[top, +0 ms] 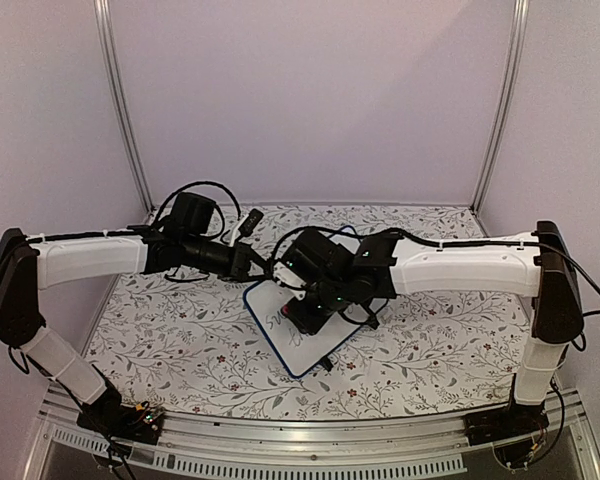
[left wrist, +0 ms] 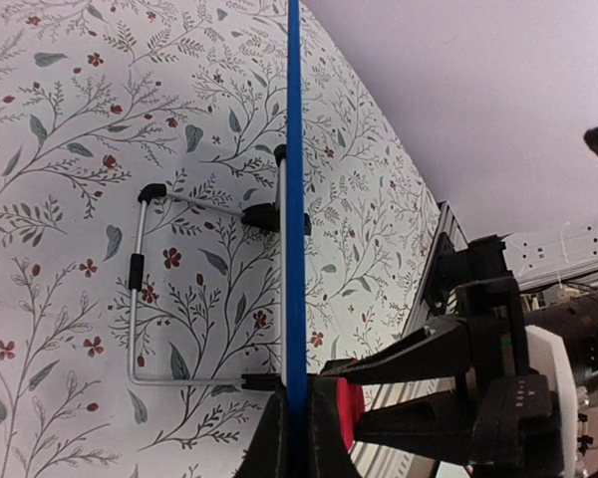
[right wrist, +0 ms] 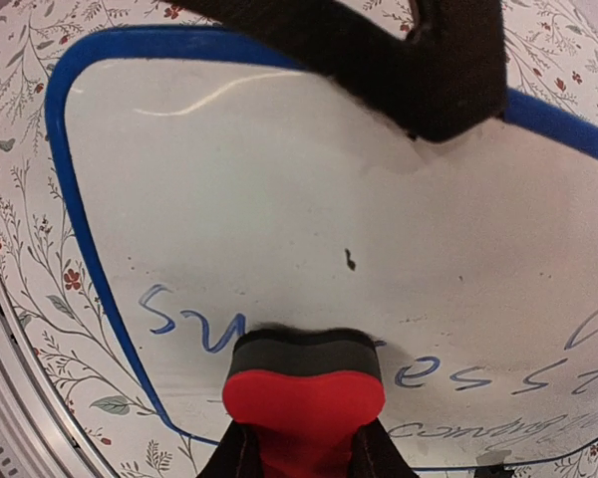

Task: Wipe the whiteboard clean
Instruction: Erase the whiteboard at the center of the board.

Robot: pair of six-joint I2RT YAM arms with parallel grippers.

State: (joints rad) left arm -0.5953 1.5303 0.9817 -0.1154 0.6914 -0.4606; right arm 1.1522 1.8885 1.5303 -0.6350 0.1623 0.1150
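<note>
The whiteboard [top: 285, 347] lies tilted at mid-table, white with a dark-blue frame. In the right wrist view the whiteboard [right wrist: 279, 179] bears blue handwriting [right wrist: 184, 317] along its lower part and a small black speck [right wrist: 350, 260]. My right gripper [right wrist: 301, 450] is shut on a red eraser [right wrist: 304, 393] whose dark felt presses on the writing. My left gripper [left wrist: 296, 438] is shut on the board's blue edge [left wrist: 293, 149], seen edge-on. Its finger [right wrist: 419, 60] shows at the board's far rim. In the top view the left gripper [top: 263, 272] and right gripper [top: 305, 316] meet over the board.
The board's wire stand [left wrist: 137, 289] with black feet rests on the floral tablecloth [top: 430, 340]. Metal posts [top: 125, 110] stand at the back corners. An aluminium rail [top: 310, 440] runs along the near edge. The right arm [left wrist: 478, 388] is close beside the left fingers.
</note>
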